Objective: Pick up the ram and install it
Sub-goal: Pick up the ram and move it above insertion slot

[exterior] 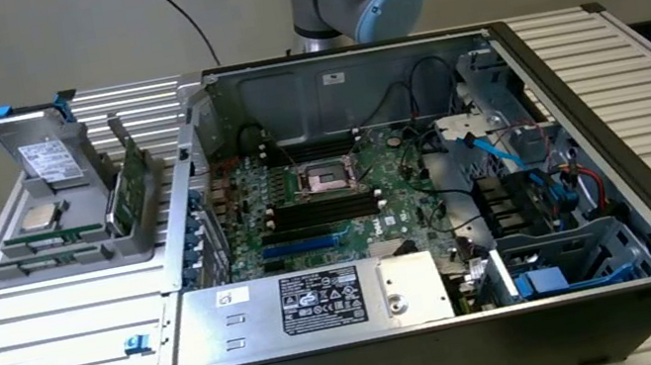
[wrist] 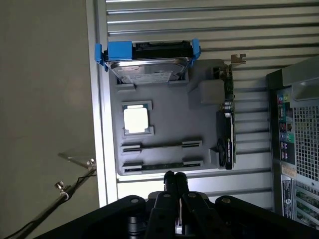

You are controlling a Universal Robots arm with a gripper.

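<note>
The robot's claw (wrist: 174, 183), closed on nothing, hangs above the slatted table (exterior: 45, 342) just off the edge of a gray tray (wrist: 164, 107). The ram (wrist: 162, 165) stands on edge in the tray slot nearest the claw, with a second stick (wrist: 162, 145) in the slot beside it. Beyond them sit a processor chip (wrist: 136, 119), a hard drive (wrist: 147, 69) in blue brackets and an upright green card (wrist: 228, 124). To the exterior view's right lies an open computer case (exterior: 579, 98), its motherboard (exterior: 315, 194) exposed.
</note>
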